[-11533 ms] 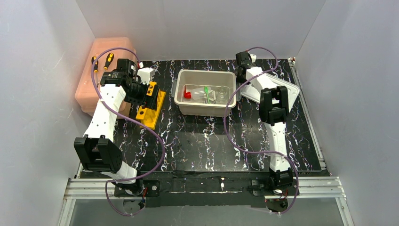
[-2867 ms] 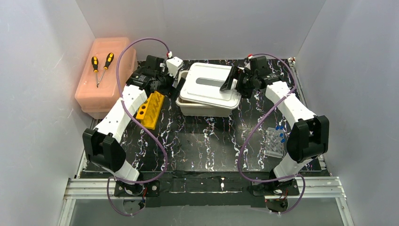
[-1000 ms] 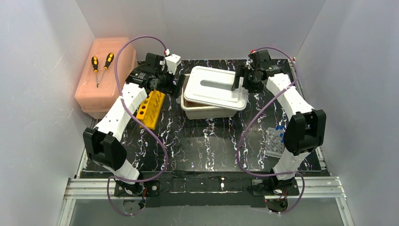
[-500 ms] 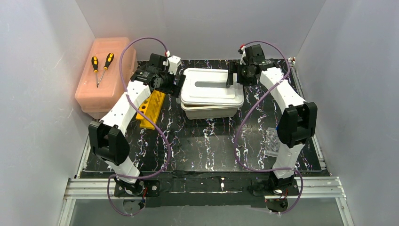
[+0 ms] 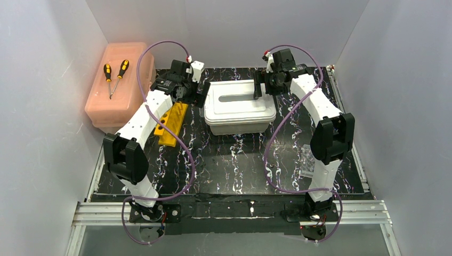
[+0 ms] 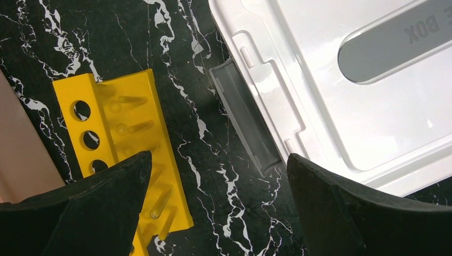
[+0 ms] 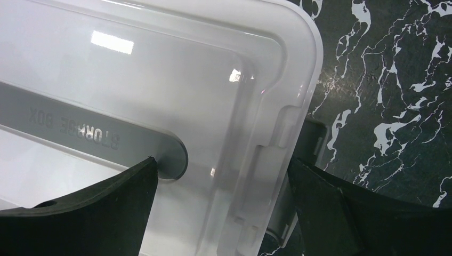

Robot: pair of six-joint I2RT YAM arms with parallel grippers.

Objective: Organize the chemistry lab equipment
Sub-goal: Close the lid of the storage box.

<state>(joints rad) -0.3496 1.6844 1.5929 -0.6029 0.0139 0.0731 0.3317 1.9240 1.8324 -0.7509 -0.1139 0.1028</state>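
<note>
We see the left gripper [image 6: 218, 160] with its fingers [image 6: 96, 208] spread wide, holding nothing. Between the tips lie bare marbled table [image 6: 202, 58] and the grey latch [image 6: 244, 124] at the left end of the white storage box [image 5: 237, 127]. We cannot tell whether either tip touches the latch or the table.

The right gripper [image 7: 223, 165] is also spread wide and empty. It straddles the right end of the box's lid [image 7: 160, 80], one finger [image 7: 90, 213] over the grey label strip [image 7: 80, 133] (the lettering reads upside down here). The other covers part of the right-hand latch [image 7: 314, 140]. Contact with the lid is not clear.

The lid sits flat on the box and hides everything inside. A small clear object [image 5: 307, 160] near the right arm's elbow is half covered by that arm and too faint to name.

The yellow slotted rack [image 6: 120, 144] lies flat on the table just left of the box and apart from it. Its near end is tucked under the left gripper's outer finger in the wrist view.
</note>
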